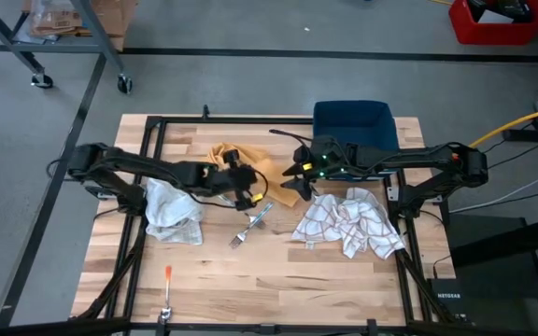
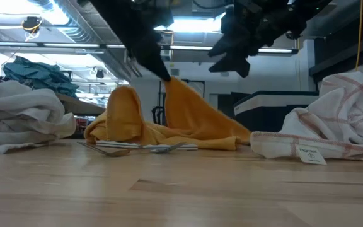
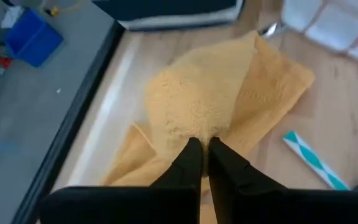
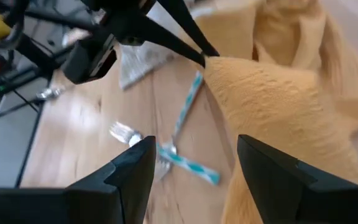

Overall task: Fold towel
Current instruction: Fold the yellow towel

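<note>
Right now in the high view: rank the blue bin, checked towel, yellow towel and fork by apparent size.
1. Checked towel
2. Blue bin, close to the checked towel, so those two are unsure
3. Yellow towel, partly hidden by the grippers
4. Fork

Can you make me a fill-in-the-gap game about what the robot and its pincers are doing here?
1. The left pincer is shut on the ____ towel.
2. The right pincer hangs above that towel with its fingers ____.
3. The checked white towel lies crumpled near the ____ arm.
4. Behind the yellow towel stands a dark ____ bin.

Missing words: yellow; open; right; blue
</note>
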You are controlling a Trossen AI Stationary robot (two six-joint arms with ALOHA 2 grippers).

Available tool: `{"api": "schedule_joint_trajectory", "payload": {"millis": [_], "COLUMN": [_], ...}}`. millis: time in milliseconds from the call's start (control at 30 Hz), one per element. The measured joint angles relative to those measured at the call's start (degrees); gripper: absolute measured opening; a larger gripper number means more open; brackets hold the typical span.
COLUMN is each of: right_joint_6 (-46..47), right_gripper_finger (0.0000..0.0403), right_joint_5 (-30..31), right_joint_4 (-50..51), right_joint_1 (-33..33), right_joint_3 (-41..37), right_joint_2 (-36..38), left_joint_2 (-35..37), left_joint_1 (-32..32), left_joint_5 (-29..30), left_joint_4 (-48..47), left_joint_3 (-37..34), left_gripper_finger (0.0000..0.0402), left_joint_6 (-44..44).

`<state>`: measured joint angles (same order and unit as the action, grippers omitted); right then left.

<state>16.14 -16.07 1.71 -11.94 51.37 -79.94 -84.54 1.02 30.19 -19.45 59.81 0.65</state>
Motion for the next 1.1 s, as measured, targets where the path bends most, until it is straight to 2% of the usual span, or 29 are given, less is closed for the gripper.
{"api": "schedule_joint_trajectory", "payload": {"millis": [267, 467, 700, 933, 1100], "right_joint_6": [3.17, 6.00, 7.26, 8.04, 6.03], "right_gripper_finger": [0.0232, 0.0232, 0.0232, 0.0232, 0.0232], "right_joint_5": [0.37, 0.45, 5.27, 7.10, 14.86], "right_joint_4": [-9.36, -12.55, -19.81, -30.82, -29.89], "right_joint_1": [0.00, -0.02, 0.00, 0.00, -0.02], "right_joint_3": [0.00, 0.00, 0.00, 0.00, -0.02], "right_joint_2": [0.01, 0.02, 0.02, 0.17, 1.86], "left_joint_2": [9.26, 12.66, 13.41, 13.41, 13.63], "left_joint_1": [-0.07, -0.37, -2.15, -5.39, -7.39], "left_joint_5": [7.21, 7.98, 8.10, 9.43, 10.25], "left_joint_4": [1.94, 4.74, 18.71, 32.24, 39.66], "left_joint_3": [0.09, 0.09, 0.09, 0.09, 0.40], "left_gripper_finger": [0.0000, 0.0000, 0.0000, 0.0000, 0.0000], "left_joint_6": [0.99, 2.36, 9.17, 16.90, 21.85]}}
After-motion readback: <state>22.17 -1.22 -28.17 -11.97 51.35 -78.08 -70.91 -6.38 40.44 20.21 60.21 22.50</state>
